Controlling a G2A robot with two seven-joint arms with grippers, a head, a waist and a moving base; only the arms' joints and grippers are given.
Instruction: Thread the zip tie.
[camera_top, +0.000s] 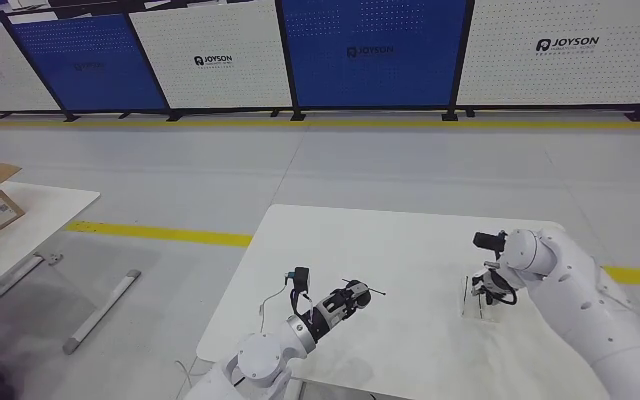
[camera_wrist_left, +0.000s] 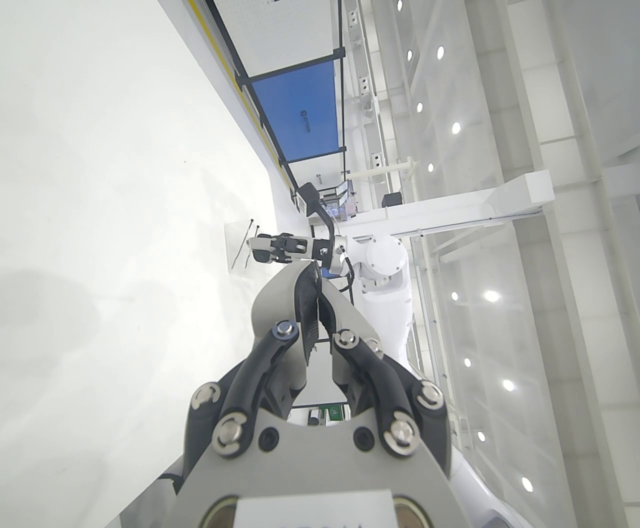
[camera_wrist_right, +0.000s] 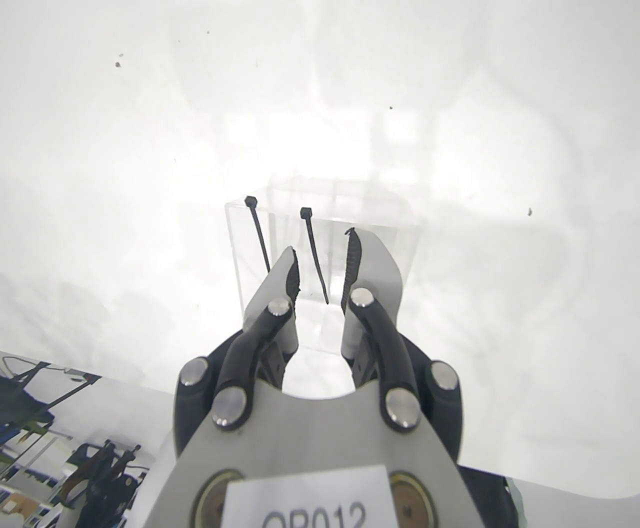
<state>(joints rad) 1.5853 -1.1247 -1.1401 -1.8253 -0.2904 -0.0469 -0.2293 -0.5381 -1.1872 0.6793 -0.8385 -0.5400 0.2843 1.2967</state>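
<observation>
The left gripper (camera_top: 356, 294), at 9 o'clock on the table (camera_top: 400, 230), clamps a zip tie (camera_top: 375, 291), probably to present it, while the right gripper (camera_wrist_right: 321, 242), at 3 o'clock, holds its fingers apart around a second tie (camera_wrist_right: 306, 220) on the clear block (camera_wrist_right: 380, 240).

The tabletop (camera_top: 420, 250) is plain white. Two black zip ties (camera_wrist_right: 260, 235) stand in a clear, colourless holder (camera_wrist_right: 350, 207). Another black zip tie (camera_top: 375, 292) sits in the left tool (camera_wrist_left: 310, 280), which is silver-grey with black ribbed pads; the right tool (camera_wrist_right: 322, 242) matches. At twelve o'clock, panels (camera_top: 375, 50) alternate blue and white, finely dotted; a yellow stripe (camera_top: 160, 233) crosses the grey floor (camera_top: 300, 160).
</observation>
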